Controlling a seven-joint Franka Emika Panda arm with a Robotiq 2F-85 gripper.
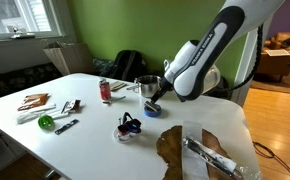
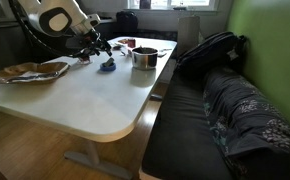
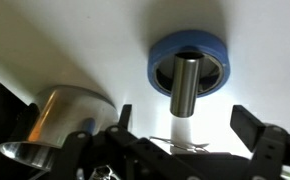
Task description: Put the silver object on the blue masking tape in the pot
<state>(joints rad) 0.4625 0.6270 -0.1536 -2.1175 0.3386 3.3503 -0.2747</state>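
wall (image 1: 115,25): green | window (image 1: 15,15): daylit | table (image 1: 95,135): white | floor (image 2: 25,150): wood | bench (image 2: 180,120): dark, cushioned

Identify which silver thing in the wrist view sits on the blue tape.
The slim cylinder, leaning on the blue tape roll; the wider pot sits apart from it.

A: The silver object (image 3: 186,85), at three o'clock in the wrist view, is it brushed metal?
B: Yes, smooth, with a satin sheen and a soft highlight. The blue masking tape (image 3: 161,58) looks like matt paper.
A: And the pot (image 3: 57,118) at eight o'clock?
B: Metal too, but glossier. The table (image 3: 65,35) is smooth, white and faintly shiny.
A: What about an exterior view?
B: The arm (image 1: 210,50) has glossy white plastic shells. At five o'clock a brown slab (image 1: 180,150) looks rough, like wood or bark.
A: And the bench (image 2: 180,125)?
B: Dark matt cloth.
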